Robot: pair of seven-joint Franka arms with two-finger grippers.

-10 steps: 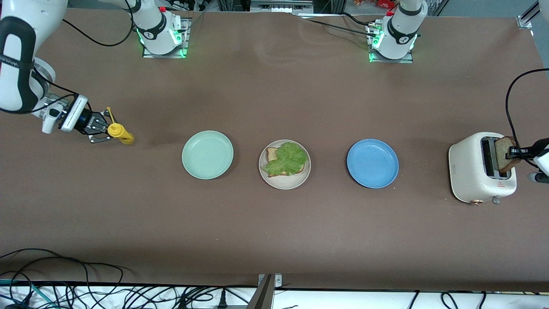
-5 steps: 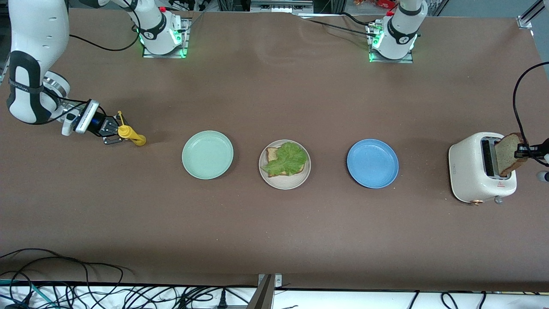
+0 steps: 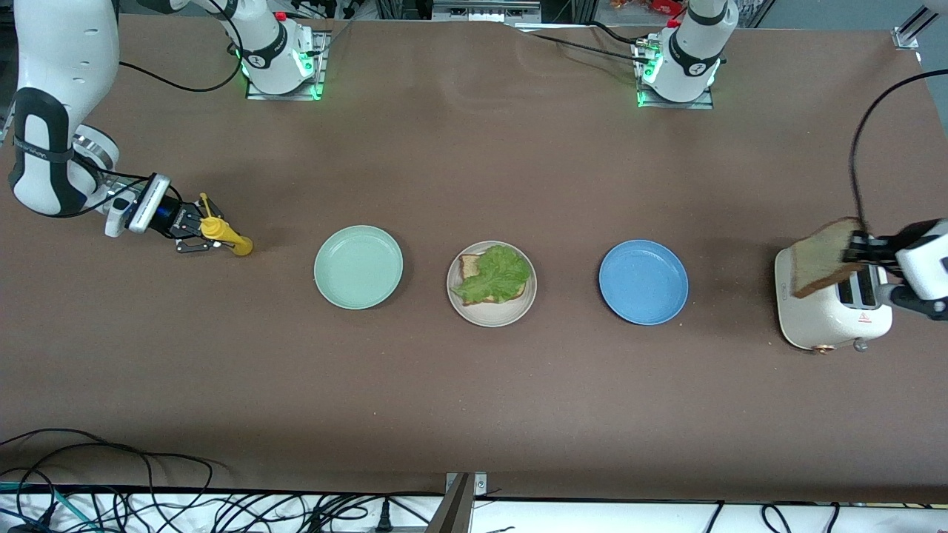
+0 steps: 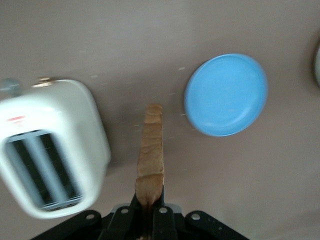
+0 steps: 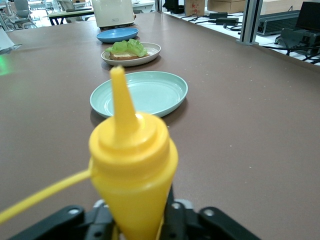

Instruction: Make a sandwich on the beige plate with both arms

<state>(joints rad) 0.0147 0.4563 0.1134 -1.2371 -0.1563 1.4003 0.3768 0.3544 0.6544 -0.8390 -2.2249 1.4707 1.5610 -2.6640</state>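
Over the toaster (image 3: 833,309), clamped in the left end effector (image 3: 852,248), bread slice (image 3: 820,256) now lifted clear, bound for lettuce-topped beige plate (image 3: 492,314) well off; right end effector (image 3: 194,235) loosening around mustard bottle (image 3: 226,237).

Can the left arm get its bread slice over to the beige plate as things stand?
Probably yes. The left gripper is shut on the bread slice, lifted clear of the toaster. Only the low blue plate lies between it and the beige plate; the right gripper is at the mustard bottle.
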